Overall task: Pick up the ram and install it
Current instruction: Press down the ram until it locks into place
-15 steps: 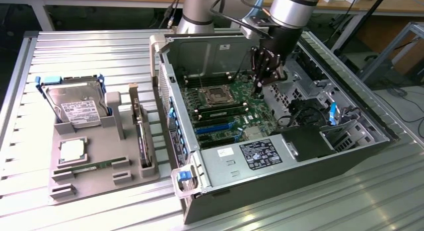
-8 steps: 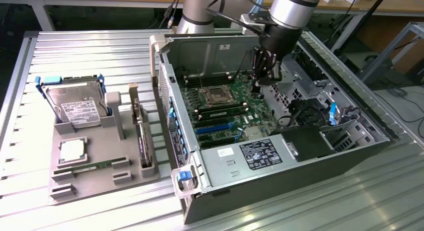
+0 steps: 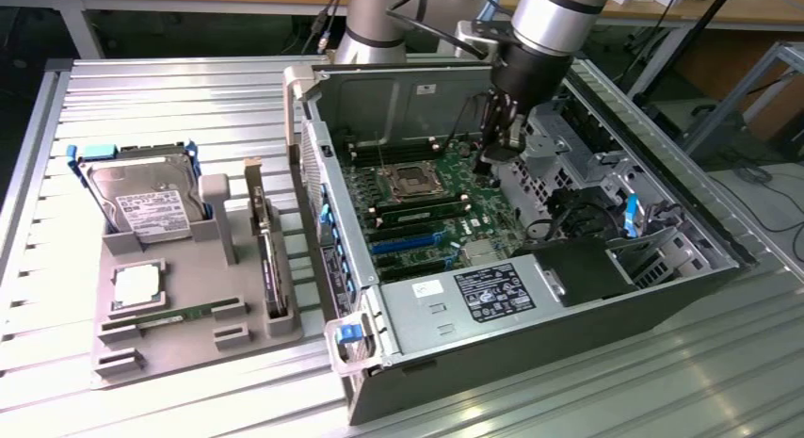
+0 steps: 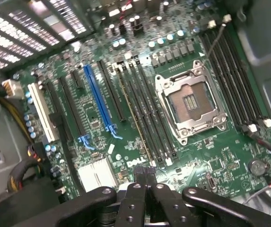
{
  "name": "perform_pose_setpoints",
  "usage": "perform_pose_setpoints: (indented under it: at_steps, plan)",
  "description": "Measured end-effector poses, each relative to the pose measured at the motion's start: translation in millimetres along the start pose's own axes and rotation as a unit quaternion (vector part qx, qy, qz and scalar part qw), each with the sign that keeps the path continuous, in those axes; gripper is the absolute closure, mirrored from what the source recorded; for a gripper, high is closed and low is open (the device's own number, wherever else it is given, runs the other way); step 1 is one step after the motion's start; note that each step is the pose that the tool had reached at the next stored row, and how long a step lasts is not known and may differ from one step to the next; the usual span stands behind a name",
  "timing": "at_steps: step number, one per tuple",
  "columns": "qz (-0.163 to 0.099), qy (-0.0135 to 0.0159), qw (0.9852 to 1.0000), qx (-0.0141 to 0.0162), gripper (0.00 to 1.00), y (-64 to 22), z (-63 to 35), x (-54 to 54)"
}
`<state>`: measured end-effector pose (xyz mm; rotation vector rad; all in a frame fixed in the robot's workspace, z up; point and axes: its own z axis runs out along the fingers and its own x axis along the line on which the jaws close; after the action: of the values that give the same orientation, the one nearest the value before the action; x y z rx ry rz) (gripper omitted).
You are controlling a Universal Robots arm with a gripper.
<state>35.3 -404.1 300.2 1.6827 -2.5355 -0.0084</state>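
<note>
A ram (image 3: 421,210) stands seated in a motherboard slot just beside the empty processor socket (image 3: 410,181). In the wrist view this ram (image 4: 134,118) shows edge-on as a thin line among the black slots. My gripper (image 3: 494,154) hangs inside the open computer case (image 3: 377,99), above the motherboard and to the right of the socket in the exterior view. In the wrist view the gripper (image 4: 146,179) is shut, its fingers pressed together with nothing between them. Another ram (image 3: 169,317) stands on edge in the grey tray (image 3: 151,363) at the exterior view's left.
The tray also holds an upright hard drive (image 3: 145,198), a square silver processor chip (image 3: 136,283) and an upright expansion card (image 3: 266,254). Case walls, a drive cage (image 3: 647,235), the power supply (image 3: 503,287) and cables (image 3: 566,212) crowd the arm.
</note>
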Motion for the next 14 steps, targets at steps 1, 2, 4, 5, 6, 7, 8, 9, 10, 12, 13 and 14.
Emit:
perform_pose_setpoints:
  at_steps: [1,2,4,5,6,7,8,9,10,12,13,14]
  plan:
    - [0.008,-0.0005,1.0,-0.0007,0.9,0.0,0.0,0.0]
    - [0.016,-0.0009,0.9999,-0.0013,0.9,0.0,0.0,0.0]
    - [0.033,-0.002,0.9995,-0.0026,0.9,0.0,0.0,0.0]
    - [0.04,-0.0024,0.9992,-0.0032,0.9,0.0,0.0,0.0]
    - [0.048,-0.0028,0.9988,-0.0038,0.9,0.0,0.0,0.0]
    - [0.059,-0.0035,0.9982,-0.0047,0.9,0.0,0.0,0.0]
    - [0.076,-0.0045,0.9971,-0.006,0.9,0.0,-0.1,0.0]
    - [0.084,-0.005,0.9964,-0.0067,0.9,0.0,-0.1,0.0]
    - [0.092,-0.0055,0.9957,-0.0073,0.9,0.0,-0.1,0.0]
    - [0.123,-0.0073,0.9924,-0.0097,0.9,0.0,-0.2,0.0]
    - [0.134,-0.0079,0.9909,-0.0106,0.9,0.0,-0.3,0.0]
    - [0.142,-0.0085,0.9897,-0.0113,0.9,0.0,-0.4,0.0]
